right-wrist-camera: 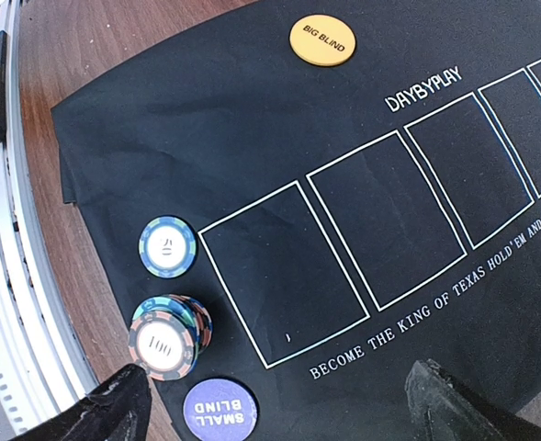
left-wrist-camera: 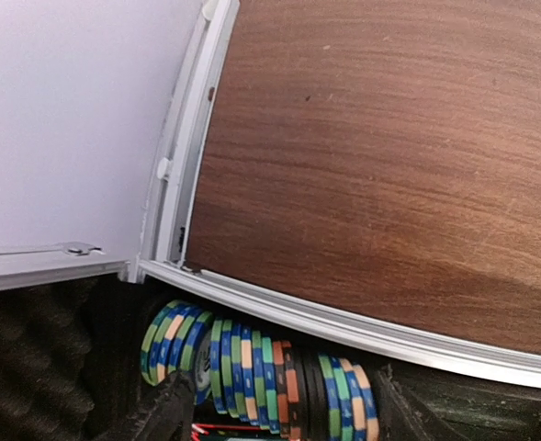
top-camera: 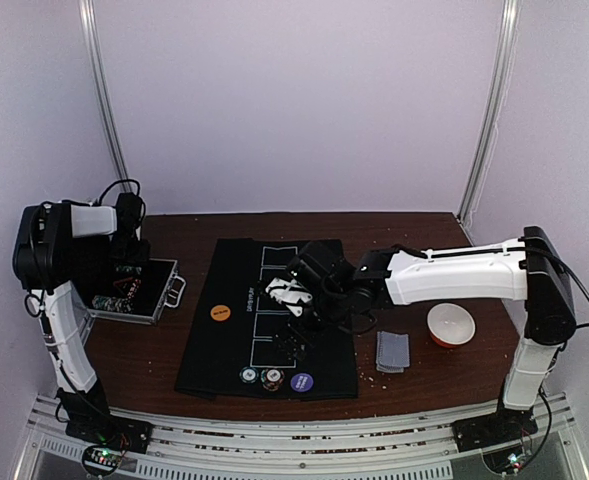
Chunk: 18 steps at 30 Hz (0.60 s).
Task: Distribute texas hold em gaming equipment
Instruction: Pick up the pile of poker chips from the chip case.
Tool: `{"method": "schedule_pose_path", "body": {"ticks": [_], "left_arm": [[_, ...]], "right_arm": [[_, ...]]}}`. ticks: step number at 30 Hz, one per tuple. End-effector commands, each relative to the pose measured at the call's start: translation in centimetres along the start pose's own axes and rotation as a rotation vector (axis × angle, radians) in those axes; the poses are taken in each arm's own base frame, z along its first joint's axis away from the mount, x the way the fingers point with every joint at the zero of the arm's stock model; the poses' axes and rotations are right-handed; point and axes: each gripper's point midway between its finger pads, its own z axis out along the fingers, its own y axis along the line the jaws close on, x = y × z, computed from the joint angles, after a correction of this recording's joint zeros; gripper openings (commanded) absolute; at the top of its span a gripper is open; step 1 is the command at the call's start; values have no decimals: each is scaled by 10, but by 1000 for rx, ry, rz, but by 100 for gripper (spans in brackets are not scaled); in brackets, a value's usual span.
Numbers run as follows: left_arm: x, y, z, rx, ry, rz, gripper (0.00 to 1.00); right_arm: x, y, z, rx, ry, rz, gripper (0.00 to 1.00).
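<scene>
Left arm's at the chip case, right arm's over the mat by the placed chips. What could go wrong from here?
1. The right gripper is open, with one finger right beside the 100 chip stack. A sideways move could topple it onto the Small Blind button.
2. The left gripper brackets a tightly packed row of chips just under the case rim. Closing may grab too many chips or catch the rim.

Row of chips [left-wrist-camera: 252,367] cut by the lower edge, my left gripper [left-wrist-camera: 284,418] showing only dark tips, contact with them unclear; purple small-blind disc [right-wrist-camera: 219,411] clipped at the bottom edge; chip piles [top-camera: 272,378] on the mat [top-camera: 219,345] too small to read from above.
</scene>
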Motion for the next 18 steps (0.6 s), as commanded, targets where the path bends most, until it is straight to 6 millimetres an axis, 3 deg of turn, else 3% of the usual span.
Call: {"method": "schedule_pose_path", "body": {"ticks": [1,11,18], "left_arm": [[-7,0,7,74,-8,-52,68],[-4,-12,13,146,-8,-37,68],[8,9,30,83,50,-68,65]], "right_arm": [[0,-1,0,-5,10,11,100],[3,-1,2,-8,24,15,100],[7,-1,1,-8,25,20,100]]}}
